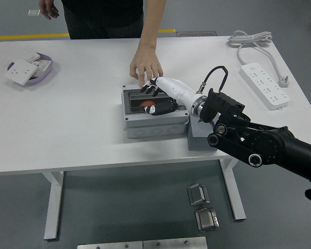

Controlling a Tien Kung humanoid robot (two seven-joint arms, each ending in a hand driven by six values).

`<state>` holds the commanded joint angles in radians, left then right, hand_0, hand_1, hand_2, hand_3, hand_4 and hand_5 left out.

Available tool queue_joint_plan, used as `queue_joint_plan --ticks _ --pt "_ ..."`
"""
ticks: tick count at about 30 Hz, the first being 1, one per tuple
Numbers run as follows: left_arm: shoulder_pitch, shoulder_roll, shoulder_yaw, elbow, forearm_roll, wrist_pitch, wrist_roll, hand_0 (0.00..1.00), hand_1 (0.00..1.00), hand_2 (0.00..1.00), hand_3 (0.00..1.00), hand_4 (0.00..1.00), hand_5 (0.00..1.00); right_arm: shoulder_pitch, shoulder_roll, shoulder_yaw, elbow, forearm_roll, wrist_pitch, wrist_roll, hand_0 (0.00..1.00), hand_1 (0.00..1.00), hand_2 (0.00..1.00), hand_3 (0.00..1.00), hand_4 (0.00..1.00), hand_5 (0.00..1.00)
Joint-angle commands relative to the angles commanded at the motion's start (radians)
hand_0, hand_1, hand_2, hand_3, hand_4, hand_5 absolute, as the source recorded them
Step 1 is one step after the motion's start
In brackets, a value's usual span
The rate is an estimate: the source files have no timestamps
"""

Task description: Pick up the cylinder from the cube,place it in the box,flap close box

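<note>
The grey box (154, 123) stands mid-table with its clear flap (135, 97) lowered almost flat over the opening. The orange cylinder (145, 104) lies inside and shows through the flap. My right hand (154, 99) lies on top of the flap, its fingers (149, 91) stretched out flat and the dark thumb (160, 108) over the window, gripping nothing. The grey cube (198, 139) sits just right of the box, partly behind my forearm, with nothing showing on its top. A person's hand (146, 66) reaches down from the far side, fingertips at the box's back edge.
A purple dish of white wall sockets (28, 69) sits at the far left. A white power strip (267, 84) with its coiled cable lies at the far right. The person stands at the table's far edge (93, 42).
</note>
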<state>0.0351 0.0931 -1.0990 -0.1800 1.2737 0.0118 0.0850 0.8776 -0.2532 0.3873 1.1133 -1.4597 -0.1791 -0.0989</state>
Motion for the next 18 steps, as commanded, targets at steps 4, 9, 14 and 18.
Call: queue_joint_plan --ticks 4,9,14,18 --pt "0.0 -0.001 0.0 0.0 0.001 0.0 0.0 0.596 0.621 0.568 0.605 0.641 0.29 -0.01 -0.003 0.021 0.002 -0.014 0.0 -0.002 0.707 0.628 0.692 0.705 0.776 0.372" --pt "0.001 -0.003 -0.009 0.0 0.009 0.001 0.003 0.596 0.621 0.568 0.605 0.641 0.29 -0.038 -0.019 0.092 0.017 -0.058 0.005 -0.012 0.707 0.628 0.692 0.705 0.776 0.372" --pt "0.006 -0.006 -0.023 0.0 0.016 0.005 0.008 0.596 0.621 0.568 0.603 0.64 0.289 -0.123 -0.057 0.225 0.083 -0.154 0.02 -0.035 0.706 0.626 0.693 0.706 0.772 0.377" --pt "0.017 -0.009 -0.03 0.0 0.014 0.011 0.008 0.596 0.62 0.568 0.603 0.641 0.29 -0.217 -0.086 0.371 0.168 -0.228 0.014 -0.032 0.705 0.625 0.692 0.703 0.767 0.38"
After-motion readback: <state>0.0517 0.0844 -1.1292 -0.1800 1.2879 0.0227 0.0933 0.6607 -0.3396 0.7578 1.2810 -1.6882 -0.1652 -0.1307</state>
